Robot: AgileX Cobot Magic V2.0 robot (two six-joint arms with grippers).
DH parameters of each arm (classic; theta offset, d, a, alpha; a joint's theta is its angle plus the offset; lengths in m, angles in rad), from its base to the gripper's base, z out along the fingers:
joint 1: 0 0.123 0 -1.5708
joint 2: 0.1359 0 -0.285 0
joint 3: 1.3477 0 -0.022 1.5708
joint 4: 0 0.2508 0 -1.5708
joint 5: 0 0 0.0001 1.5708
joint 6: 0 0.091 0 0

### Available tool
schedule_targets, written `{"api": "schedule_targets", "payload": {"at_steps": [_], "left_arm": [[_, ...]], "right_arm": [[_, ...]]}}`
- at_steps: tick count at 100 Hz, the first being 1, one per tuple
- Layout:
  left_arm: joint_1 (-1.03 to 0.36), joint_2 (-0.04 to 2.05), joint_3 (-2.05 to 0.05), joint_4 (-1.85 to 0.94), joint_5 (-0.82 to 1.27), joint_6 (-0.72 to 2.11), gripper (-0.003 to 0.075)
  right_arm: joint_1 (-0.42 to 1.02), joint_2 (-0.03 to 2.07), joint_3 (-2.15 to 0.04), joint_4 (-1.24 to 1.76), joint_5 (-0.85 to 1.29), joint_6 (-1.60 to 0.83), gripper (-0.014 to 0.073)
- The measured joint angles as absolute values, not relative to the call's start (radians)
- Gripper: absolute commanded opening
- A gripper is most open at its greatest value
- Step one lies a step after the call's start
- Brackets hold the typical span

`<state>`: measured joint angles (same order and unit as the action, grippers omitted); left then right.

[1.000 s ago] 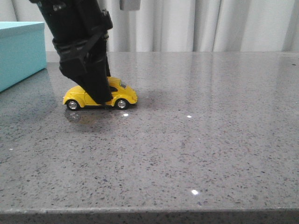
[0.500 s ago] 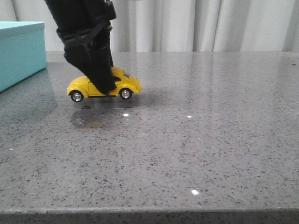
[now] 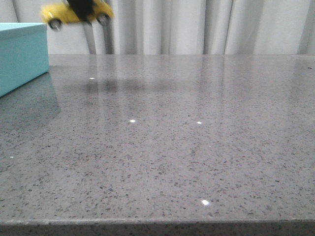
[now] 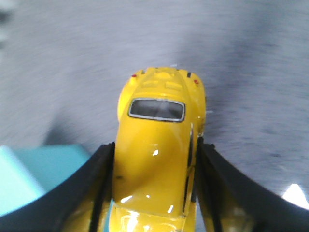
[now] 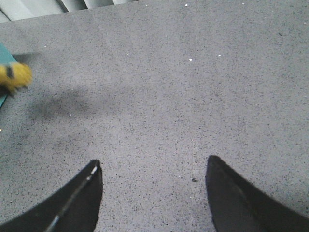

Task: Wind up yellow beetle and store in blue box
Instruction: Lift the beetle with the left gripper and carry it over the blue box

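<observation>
The yellow beetle [image 3: 75, 13] hangs high in the air at the top left of the front view, just right of the blue box [image 3: 22, 54]. My left gripper [image 3: 84, 9] is shut on the car's sides, only its dark fingertips showing there. In the left wrist view the beetle [image 4: 157, 145] fills the space between the black fingers [image 4: 219, 188], with a corner of the blue box [image 4: 34, 169] below it. The right gripper [image 5: 152, 166] hovers open above bare counter, and its view catches the blurred beetle [image 5: 14, 76] at the far edge.
A grey speckled countertop [image 3: 187, 137] spans the scene, its front edge near the bottom of the front view. White curtains [image 3: 206, 27] hang behind it.
The left gripper has lifted the beetle off the counter, carrying it up and leftward toward the blue box. The right arm shows no movement.
</observation>
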<state>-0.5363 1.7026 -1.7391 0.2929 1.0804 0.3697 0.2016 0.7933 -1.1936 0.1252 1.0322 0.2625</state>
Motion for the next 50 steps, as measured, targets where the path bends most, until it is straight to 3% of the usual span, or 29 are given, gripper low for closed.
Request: {"api": "schedule_targets", "payload": {"at_steps": [26, 50], "left_arm": [[-0.325, 1.608, -1.785, 0.296, 1.120, 0.226, 0.0169], [-0.035, 1.596, -1.763, 0.062, 1.150, 0.205, 0.0169]], "right_arm": [[0.202, 0.793, -1.194, 0.125, 1.032, 0.263, 0.0467], [0.202, 0.793, -1.194, 0.125, 1.032, 0.263, 0.0467]]}}
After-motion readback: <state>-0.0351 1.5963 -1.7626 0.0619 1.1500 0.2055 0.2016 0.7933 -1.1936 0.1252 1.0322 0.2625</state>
